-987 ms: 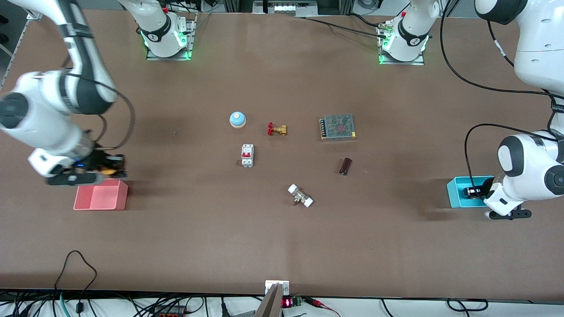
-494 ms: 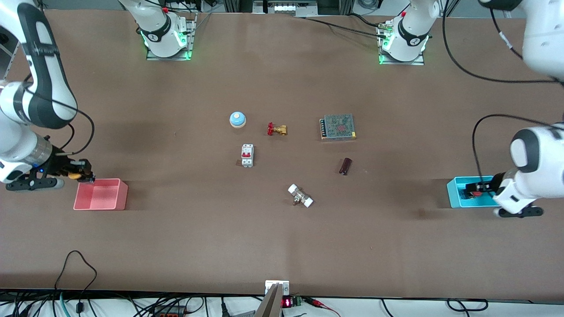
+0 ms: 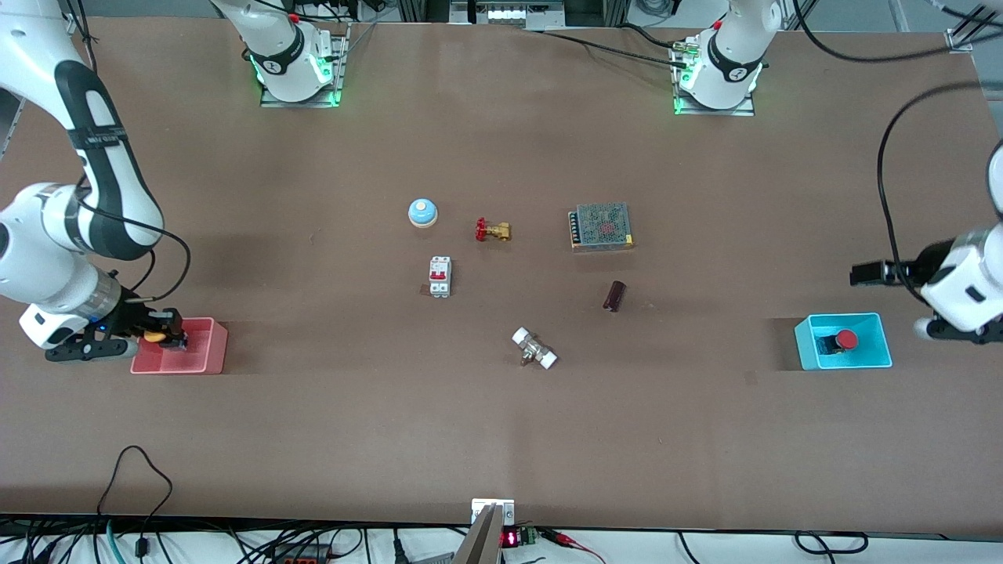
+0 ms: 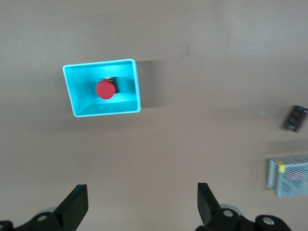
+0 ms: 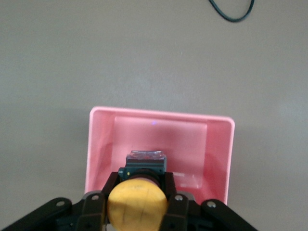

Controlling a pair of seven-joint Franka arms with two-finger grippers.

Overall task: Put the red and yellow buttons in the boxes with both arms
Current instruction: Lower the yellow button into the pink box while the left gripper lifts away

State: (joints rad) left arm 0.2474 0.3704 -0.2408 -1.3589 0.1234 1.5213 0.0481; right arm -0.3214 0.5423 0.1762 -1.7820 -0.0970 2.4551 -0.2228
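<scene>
front view: we see the right gripper (image 3: 167, 338) over the pink box (image 3: 205, 357) at the right arm's end of the table, clamped on the yellow button (image 3: 154, 337). the red button (image 3: 845, 339) sits inside the cyan box (image 3: 805, 350) at the left arm's end. the left gripper (image 3: 860, 273) hangs above the table beside that box, carrying nothing. mid-table lie a blue bell (image 3: 422, 212), a brass valve (image 3: 492, 230), a circuit breaker (image 3: 439, 276), a power supply (image 3: 601, 225), a dark cylinder (image 3: 614, 296) and a white-capped fitting (image 3: 534, 348); none belong to the job.

left wrist view: we see the red button (image 4: 105, 89) resting near the middle of the cyan box (image 4: 76, 102), cap up. the left gripper (image 4: 142, 204) stands spread wide and empty over bare table.

right wrist view: the fingers (image 5: 94, 208) grip the yellow button (image 5: 137, 204) at its sides, black base (image 5: 146, 165) pointing down into the pink box (image 5: 220, 159).

we judge these buttons small, light and rigid, with smooth domed caps likely to slip; the squarer black base or the neck below the cap looks the surer hold. the yellow one seems still too high to let go.
</scene>
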